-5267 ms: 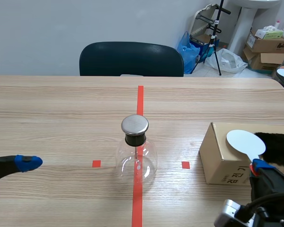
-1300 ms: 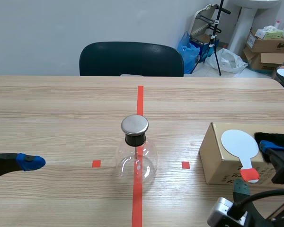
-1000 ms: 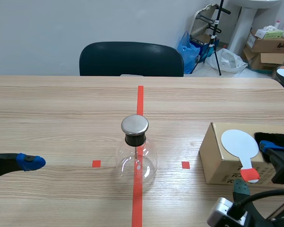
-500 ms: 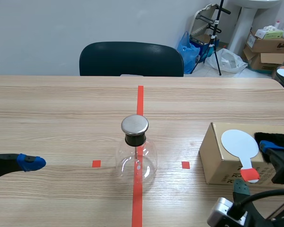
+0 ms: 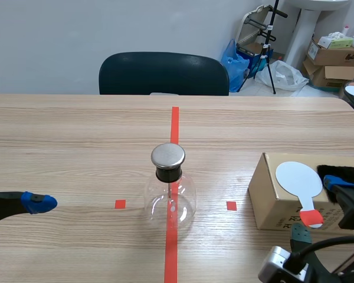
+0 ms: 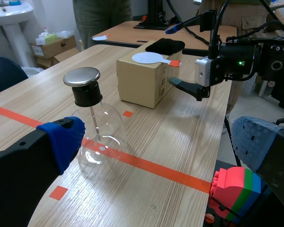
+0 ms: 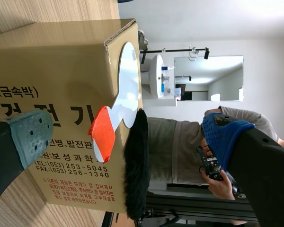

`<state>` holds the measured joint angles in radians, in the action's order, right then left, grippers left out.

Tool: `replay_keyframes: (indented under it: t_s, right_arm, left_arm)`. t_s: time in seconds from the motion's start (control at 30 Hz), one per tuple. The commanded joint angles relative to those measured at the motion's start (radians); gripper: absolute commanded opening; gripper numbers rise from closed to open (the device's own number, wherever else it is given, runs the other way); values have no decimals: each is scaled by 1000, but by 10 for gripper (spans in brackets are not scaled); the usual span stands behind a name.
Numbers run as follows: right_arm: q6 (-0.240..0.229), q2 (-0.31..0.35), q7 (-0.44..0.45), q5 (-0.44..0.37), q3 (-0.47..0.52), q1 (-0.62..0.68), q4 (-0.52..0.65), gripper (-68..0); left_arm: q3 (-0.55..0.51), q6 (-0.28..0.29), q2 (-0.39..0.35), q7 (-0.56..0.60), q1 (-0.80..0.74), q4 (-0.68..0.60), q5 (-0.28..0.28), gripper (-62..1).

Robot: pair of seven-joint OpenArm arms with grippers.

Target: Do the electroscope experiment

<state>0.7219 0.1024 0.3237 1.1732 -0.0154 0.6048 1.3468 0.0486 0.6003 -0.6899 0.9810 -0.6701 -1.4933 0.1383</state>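
Observation:
The electroscope, a clear glass flask [image 5: 170, 199] with a round metal cap [image 5: 168, 155], stands on the red centre line. To its right a white paddle [image 5: 297, 178] with a red handle [image 5: 311, 218] lies on top of a cardboard box [image 5: 270, 194], next to a black fur pad [image 5: 344, 175]. My right gripper [image 7: 125, 137] is open, and the red handle [image 7: 102, 133] lies between its fingers without touching either. My left gripper [image 6: 158, 142] is open near the table's left side, with the flask [image 6: 95, 138] ahead of it and nothing between its fingers.
A dark chair [image 5: 163, 73] stands behind the table's far edge. Boxes and bags sit in the far right corner of the room. A person [image 7: 191, 142] stands beyond the box. A coloured toy block [image 6: 232, 187] shows past the table edge in the left wrist view.
Over the last second nothing moved. Since about five seconds ago my right gripper has opened and let go of the paddle's handle, and the paddle lies slightly further left on the box.

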Motion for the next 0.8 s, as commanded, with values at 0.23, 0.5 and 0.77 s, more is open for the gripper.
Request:
replay_keyframes:
  t_s: [0.23, 0.5, 0.77]
  right_arm:
    - [61, 6, -4, 1, 4, -7, 8, 4]
    - [61, 6, -4, 1, 3, -5, 8, 4]
    - [61, 6, -71, 15, 3, 21, 8, 4]
  left_arm:
    - [-24, 2, 2, 18, 0, -21, -14, 14]
    - [-40, 46, 2, 18, 0, -21, -14, 14]
    - [-40, 46, 2, 18, 0, -21, -14, 14]
